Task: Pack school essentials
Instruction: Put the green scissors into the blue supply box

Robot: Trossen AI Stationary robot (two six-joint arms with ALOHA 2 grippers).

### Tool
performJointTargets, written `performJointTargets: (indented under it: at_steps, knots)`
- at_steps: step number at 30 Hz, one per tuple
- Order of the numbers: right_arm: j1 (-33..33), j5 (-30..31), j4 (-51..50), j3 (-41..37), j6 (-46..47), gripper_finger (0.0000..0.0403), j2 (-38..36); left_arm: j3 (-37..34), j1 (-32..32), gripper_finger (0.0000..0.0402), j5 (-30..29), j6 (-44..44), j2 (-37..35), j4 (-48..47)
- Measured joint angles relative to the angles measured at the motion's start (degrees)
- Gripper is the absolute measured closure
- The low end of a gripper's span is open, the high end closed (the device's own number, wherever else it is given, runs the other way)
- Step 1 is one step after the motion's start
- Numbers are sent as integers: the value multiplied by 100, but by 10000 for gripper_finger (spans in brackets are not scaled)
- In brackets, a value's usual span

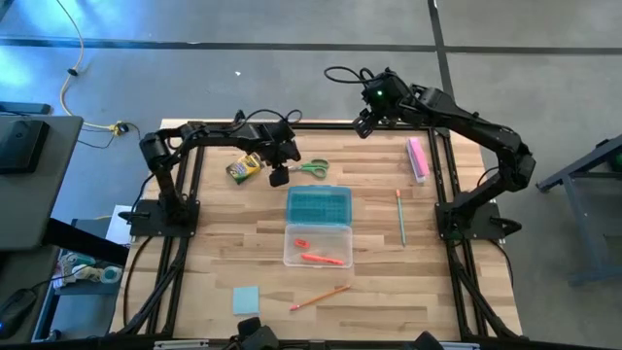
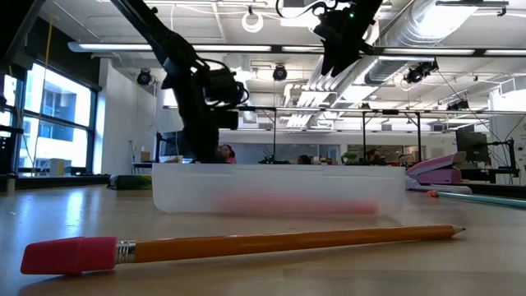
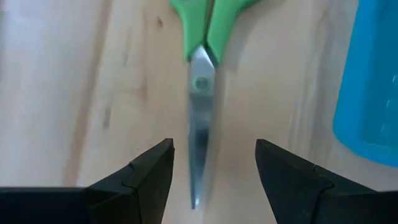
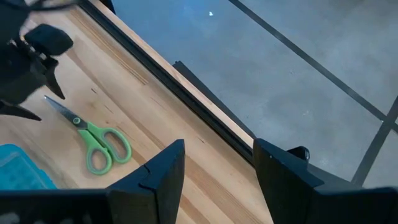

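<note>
My left gripper (image 1: 279, 177) (image 3: 212, 144) is open and hangs low over the table's far middle. Its fingers stand on either side of the blades of the green-handled scissors (image 1: 311, 168) (image 3: 200, 93), which lie flat, and touch nothing. The yellow-green crayon box (image 1: 245, 167) lies just left of it. An orange pen (image 1: 323, 259) and a tiny red piece (image 1: 301, 242) lie inside the clear case (image 1: 319, 245). On the table lie the thin green pencil (image 1: 399, 216), the orange pencil (image 1: 321, 297) (image 2: 279, 241) and the light-blue note pad (image 1: 246, 299). My right gripper (image 1: 362, 124) (image 4: 219, 144) is open, raised over the far edge.
The teal lid (image 1: 319, 204) lies beside the scissors, just beyond the clear case. A pink bar (image 1: 418, 157) rests at the far right. Black frame rails (image 1: 457, 282) run along the table's left and right sides. Bare wood lies near the right near corner.
</note>
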Motion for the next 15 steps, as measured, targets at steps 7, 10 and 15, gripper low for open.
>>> performJointTargets:
  at_steps: [7, 10, 15]
  knots:
    - [0, 2, 0, 0, 0, 222, 0, 0, -25, 188, -493, -27, 338, 181]
    - [0, 1, -2, 0, 16, 222, 0, 18, -25, 188, -575, -18, 419, 198]
    - [0, 0, -20, 0, 42, 222, 2, 26, -20, 190, -399, 21, 558, 188]
